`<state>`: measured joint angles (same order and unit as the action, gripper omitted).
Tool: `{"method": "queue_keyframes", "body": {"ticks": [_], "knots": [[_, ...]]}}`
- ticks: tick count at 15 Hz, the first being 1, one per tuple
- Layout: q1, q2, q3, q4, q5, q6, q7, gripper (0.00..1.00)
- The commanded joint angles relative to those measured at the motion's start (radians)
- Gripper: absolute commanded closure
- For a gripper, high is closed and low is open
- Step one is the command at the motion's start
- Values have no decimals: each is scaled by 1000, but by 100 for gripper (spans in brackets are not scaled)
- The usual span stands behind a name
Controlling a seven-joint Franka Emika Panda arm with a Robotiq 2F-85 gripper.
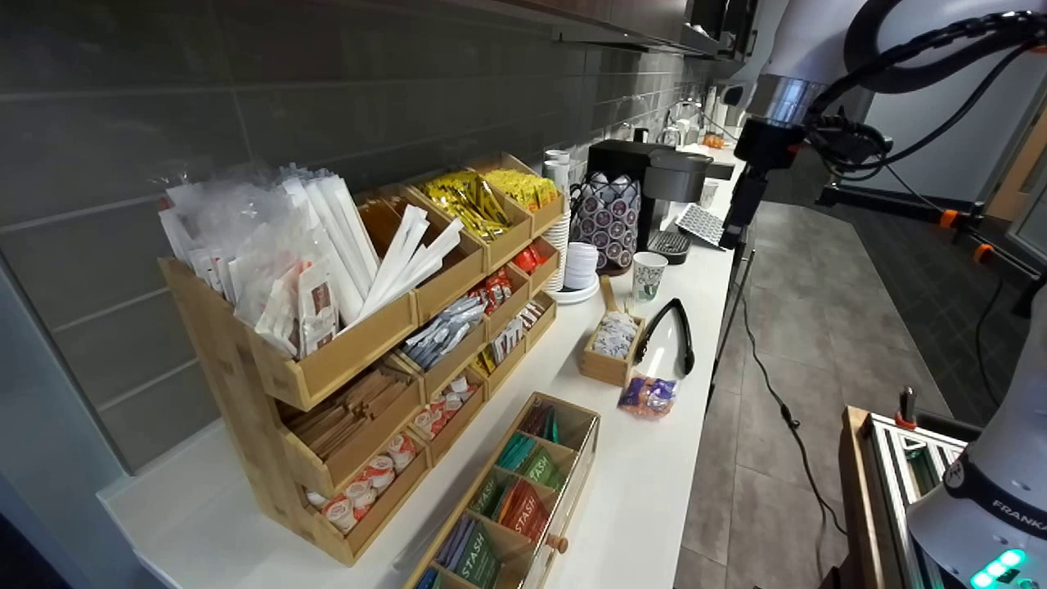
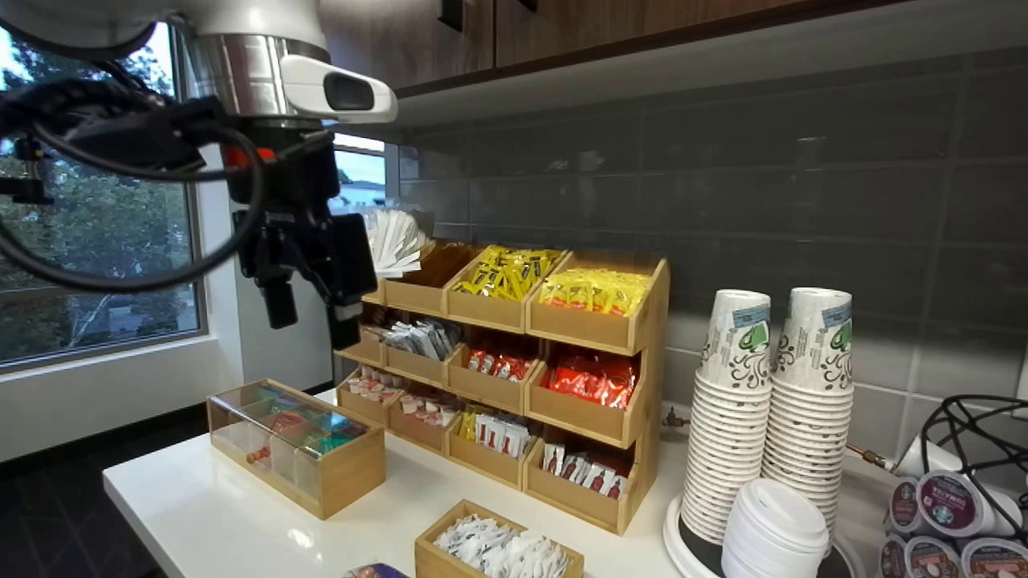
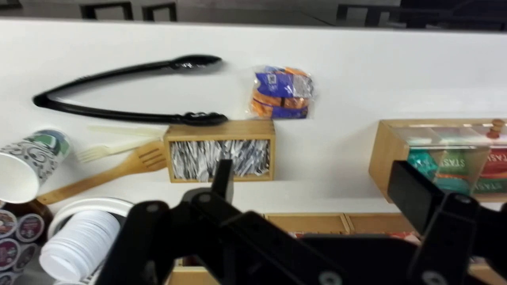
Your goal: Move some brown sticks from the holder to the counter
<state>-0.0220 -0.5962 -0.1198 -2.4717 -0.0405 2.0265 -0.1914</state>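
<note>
The brown sticks lie in a bunch in the near-end middle-tier compartment of the holder. The holder is a light-wood tiered rack on the white counter; it also shows in an exterior view, where the sticks cannot be made out. My gripper hangs high above the counter, well away from the sticks. Its two black fingers stand wide apart with nothing between them, in an exterior view and in the wrist view. The sticks are out of view in the wrist view, where the holder's edge is partly hidden by the gripper.
A lidded tea box stands in front of the holder. A small sachet box, black tongs and an orange-purple packet lie on the counter. Stacked cups and a coffee machine stand beyond. Cabinets hang above.
</note>
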Motion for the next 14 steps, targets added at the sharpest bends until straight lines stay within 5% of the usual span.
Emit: {"method": "queue_keyframes", "body": {"ticks": [1,8,14], "knots": [[72,56,-32,-24,140,175,-74,0],[245,204,-39,-13,380,505,-277,0],[229,217,-6,-11,372,498,-247,0]]}}
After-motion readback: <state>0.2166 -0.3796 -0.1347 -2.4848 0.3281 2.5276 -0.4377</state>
